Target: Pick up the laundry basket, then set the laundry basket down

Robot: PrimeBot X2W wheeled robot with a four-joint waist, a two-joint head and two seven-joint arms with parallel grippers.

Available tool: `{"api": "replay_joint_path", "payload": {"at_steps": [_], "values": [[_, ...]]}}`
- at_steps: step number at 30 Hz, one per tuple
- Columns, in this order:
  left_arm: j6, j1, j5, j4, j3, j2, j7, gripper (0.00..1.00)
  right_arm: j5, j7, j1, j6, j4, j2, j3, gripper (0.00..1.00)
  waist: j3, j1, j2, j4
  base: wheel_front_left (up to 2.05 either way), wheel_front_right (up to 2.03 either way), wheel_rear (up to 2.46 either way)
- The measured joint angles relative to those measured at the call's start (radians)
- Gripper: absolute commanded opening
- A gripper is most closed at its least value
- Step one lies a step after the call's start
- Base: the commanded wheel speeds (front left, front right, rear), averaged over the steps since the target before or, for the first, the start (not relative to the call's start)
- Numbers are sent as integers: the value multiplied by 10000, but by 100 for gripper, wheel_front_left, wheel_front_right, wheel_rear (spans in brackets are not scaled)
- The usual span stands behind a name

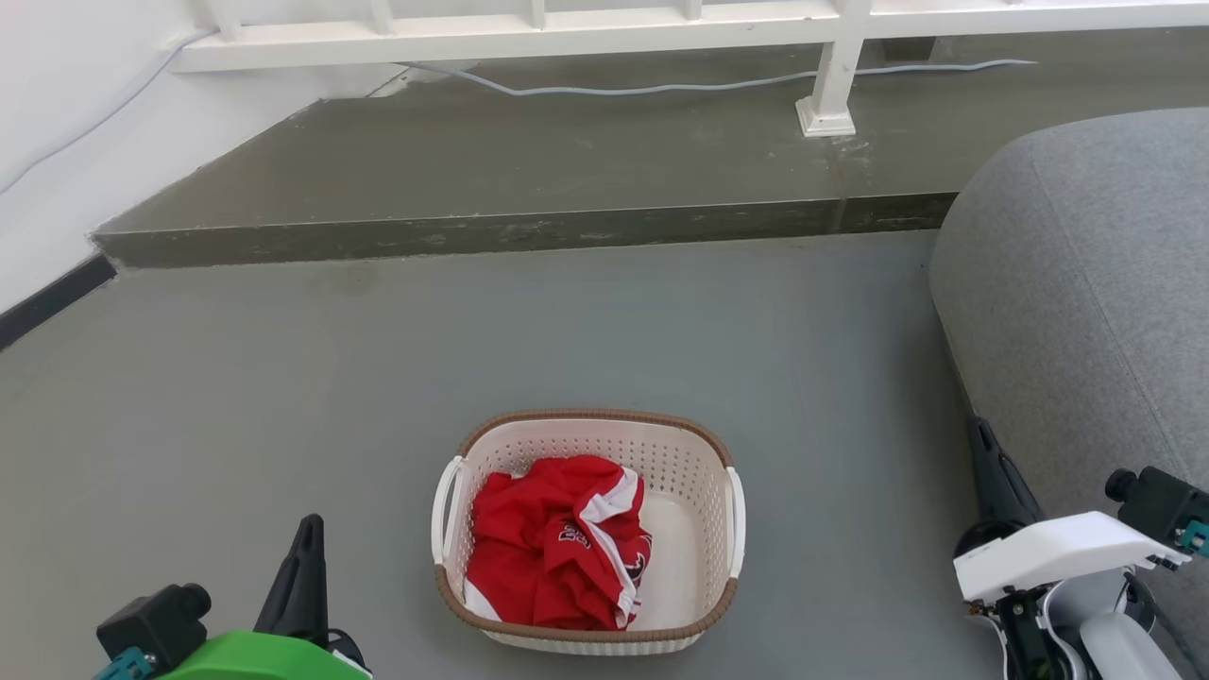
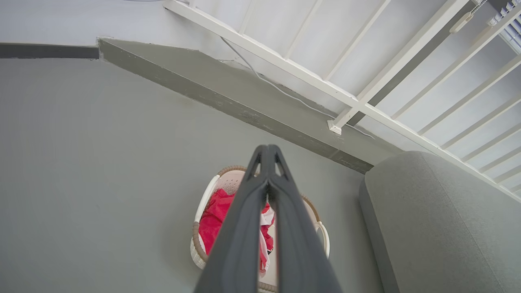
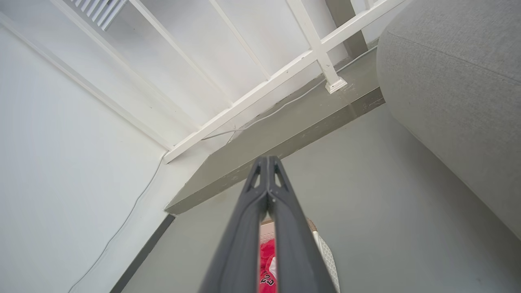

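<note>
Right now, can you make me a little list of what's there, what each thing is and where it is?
basket: laundry basket, upright on the grey floor, not held
inside: crumpled red and white garment
handles: white handles, one on each side, both free
left arm: left gripper shut, empty, apart from the basket
right arm: right gripper shut, empty, beside the grey sofa
behind: raised step, white railing, cable

Left tool [image 1: 308, 534] low at the left, fingers pressed together tip to tip, pointing forward. Right tool [image 1: 982, 439] low at the right, likewise closed, white wrist housing [image 1: 1058, 552] behind it.
</note>
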Motion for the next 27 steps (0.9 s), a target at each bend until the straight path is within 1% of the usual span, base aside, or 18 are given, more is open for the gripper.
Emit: {"api": "replay_joint_path", "payload": {"at_steps": [9, 27], "values": [[-190, -253, -1373, 316, 299, -2, 244, 0, 1306, 332, -172, 213, 182, 44, -341, 0, -59, 0, 0, 43, 0, 0, 0], [-688, -653, -3741, 949, 755, -73, 725, 0, 3624, 857, -403, 631, 550, 190, -957, 0, -169, 0, 0, 121, 0, 0, 0]]}}
